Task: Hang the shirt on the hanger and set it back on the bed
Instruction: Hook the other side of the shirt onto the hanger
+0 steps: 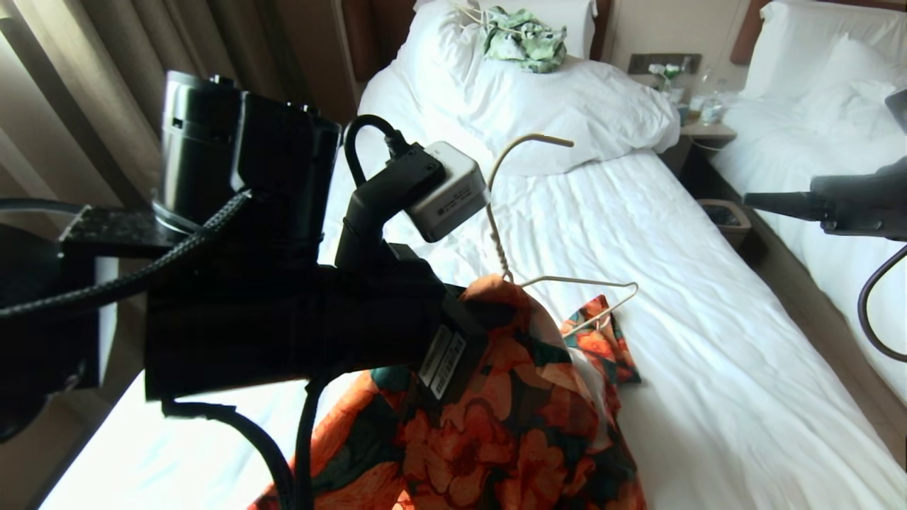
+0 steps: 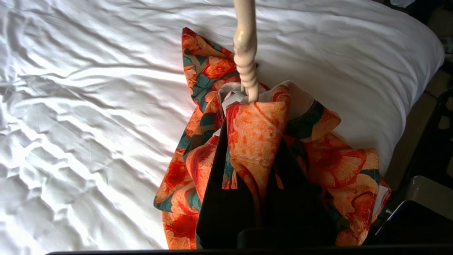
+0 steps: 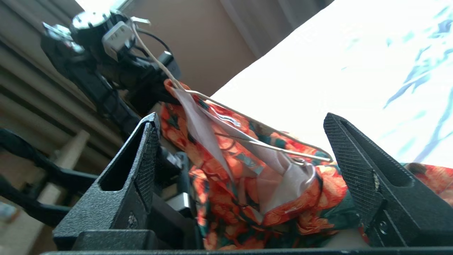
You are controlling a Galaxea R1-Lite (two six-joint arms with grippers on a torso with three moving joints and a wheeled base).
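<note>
left gripper [image 2: 253, 141]: clenched on the hanger [image 1: 496, 212] and the shirt [image 1: 496, 425] together, right at the base of the twisted neck where the collar fabric bunches; holds both up off the bed [image 1: 708, 397].
hanger, from left gripper: neck and hook rise straight up out of the grip; the shoulder bar runs level away from it toward the robot's right, ending at a bare tip with a notch hook.
shirt, from left gripper: near shoulder draped over the wire at the grip, body hanging below it, hem pooled on the sheet. Far shoulder not seated (only a strip of fabric snagged near the bare tip, pale inner side showing).
right gripper [image 3: 240, 152]: released, jaws wide, nothing between the pads; sits well off to the robot's right of the hanger, out over the gap toward the second bed.
key relation: right wrist view sees the hanger obliquely from the side, its bar running diagonally across the picture. The bare tip and bunched cloth sit framed between the open jaws but apart from them.
nearer arm: right, for that free end; left is tied up as the holder.
next (my read): right closes in along the bar, takes the loose shoulder cloth and pulls it over the tip.
risk: thin wire may swing in the left grip.
</note>
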